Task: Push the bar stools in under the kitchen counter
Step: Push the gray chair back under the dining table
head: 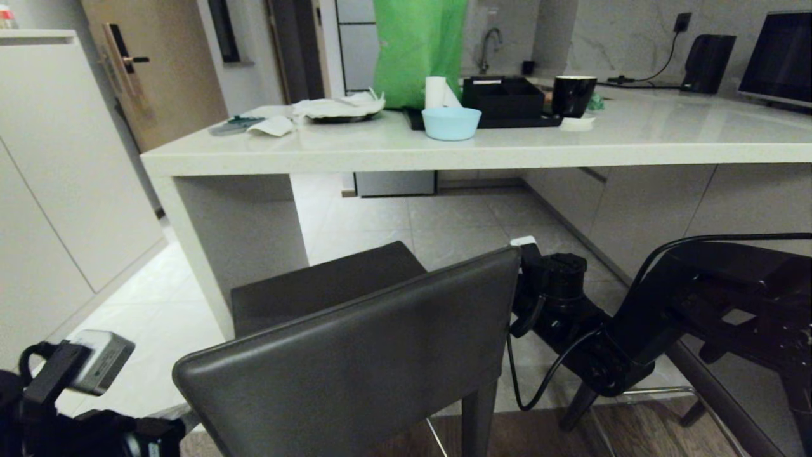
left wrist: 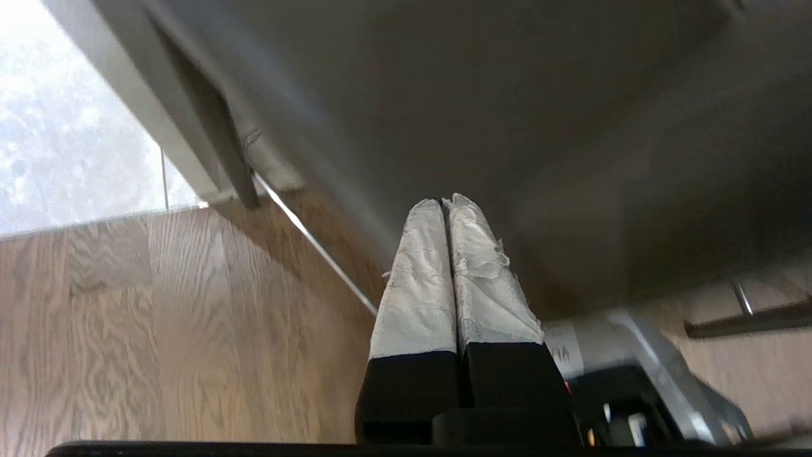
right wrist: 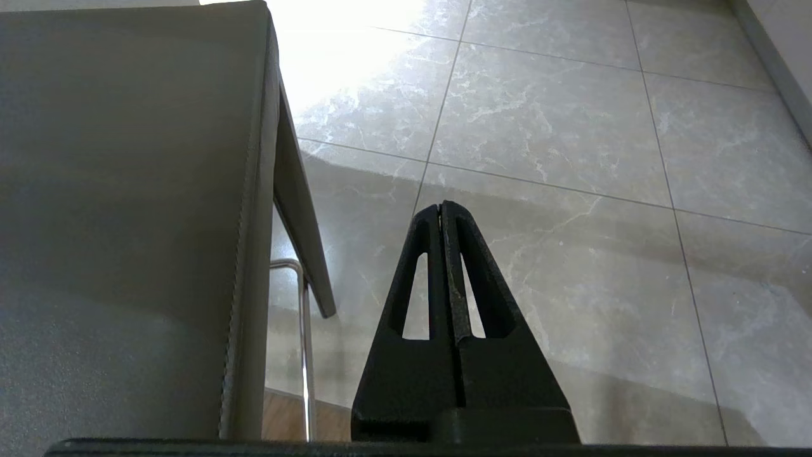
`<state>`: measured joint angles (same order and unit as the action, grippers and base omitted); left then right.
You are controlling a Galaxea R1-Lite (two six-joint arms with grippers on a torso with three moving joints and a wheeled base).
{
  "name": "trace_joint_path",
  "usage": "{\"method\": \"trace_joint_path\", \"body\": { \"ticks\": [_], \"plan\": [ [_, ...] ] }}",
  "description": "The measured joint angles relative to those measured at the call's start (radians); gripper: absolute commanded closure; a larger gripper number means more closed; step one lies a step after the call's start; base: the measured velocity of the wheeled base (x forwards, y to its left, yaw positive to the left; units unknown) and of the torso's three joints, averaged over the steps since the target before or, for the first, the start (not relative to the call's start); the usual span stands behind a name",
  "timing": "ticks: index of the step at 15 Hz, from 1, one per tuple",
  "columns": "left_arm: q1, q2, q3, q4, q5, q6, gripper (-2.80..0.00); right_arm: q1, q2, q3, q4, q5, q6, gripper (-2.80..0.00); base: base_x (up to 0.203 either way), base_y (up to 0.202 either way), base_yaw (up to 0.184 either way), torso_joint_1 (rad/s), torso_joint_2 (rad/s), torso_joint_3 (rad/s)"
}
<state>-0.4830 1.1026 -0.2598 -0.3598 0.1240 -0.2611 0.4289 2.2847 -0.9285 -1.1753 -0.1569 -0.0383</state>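
Pale marble-look floor tiles point(head: 406, 222) run under a small kitchen, giving way to wood planks nearest the robot. Across the scene stretches the kitchen worktop point(head: 482, 149), a glossy cream slab with a thick edge and a matching panel leg at its left end; the space beneath it is open. On top sit a green bag point(head: 419, 44), a black tray point(head: 501, 98), a dark mug point(head: 573, 94), a light blue bowl point(head: 451, 122) and a plate with crumpled paper point(head: 339, 109).

One bar stool point(head: 355, 343) stands in front of the worktop, its dark grey seat reaching toward the panel leg but not yet under the slab, its low rectangular backrest closest to the camera and slightly skewed. Tapered dark legs and a thin metal footrest bar show below. A second stool cannot be made out for certain; dark framing at far right is mostly hidden by the arm.

So the push looks barely begun: this stool needs to travel forward under the slab.

The right pincer point(right wrist: 442, 209) has its black fingers pressed together, holding nothing, just beside the backrest's right edge above the tiles. The left pincer point(left wrist: 447, 206), with white-wrapped fingers also pressed together and empty, is low by the stool's left side, pointing at the grey surface.
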Motion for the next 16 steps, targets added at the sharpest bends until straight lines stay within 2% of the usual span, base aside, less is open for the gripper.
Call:
{"method": "trace_joint_path", "body": {
  "ticks": [4,9,12,16],
  "plan": [
    [-0.017,0.21,-0.045,-0.139,0.116,-0.01,0.0,0.001,-0.007,0.003,-0.003,-0.001,-0.001,0.0,0.0,0.0,0.0,0.0,0.0,0.0],
    [-0.016,0.37,-0.163,-0.149,0.184,-0.023,0.0,0.043,-0.059,0.099,-0.05,-0.001,-0.004,0.0,0.0,0.0,0.0,0.0,0.0,0.0],
    [0.01,0.437,-0.207,-0.16,0.189,-0.023,0.0,0.071,-0.092,0.155,-0.074,-0.004,-0.006,0.0,0.0,0.0,0.0,0.0,0.0,0.0],
    [0.11,0.513,-0.271,-0.164,0.173,-0.015,0.0,0.117,-0.108,0.204,-0.115,0.004,-0.012,0.0,0.0,0.0,0.0,0.0,0.0,0.0]
  ]
}}
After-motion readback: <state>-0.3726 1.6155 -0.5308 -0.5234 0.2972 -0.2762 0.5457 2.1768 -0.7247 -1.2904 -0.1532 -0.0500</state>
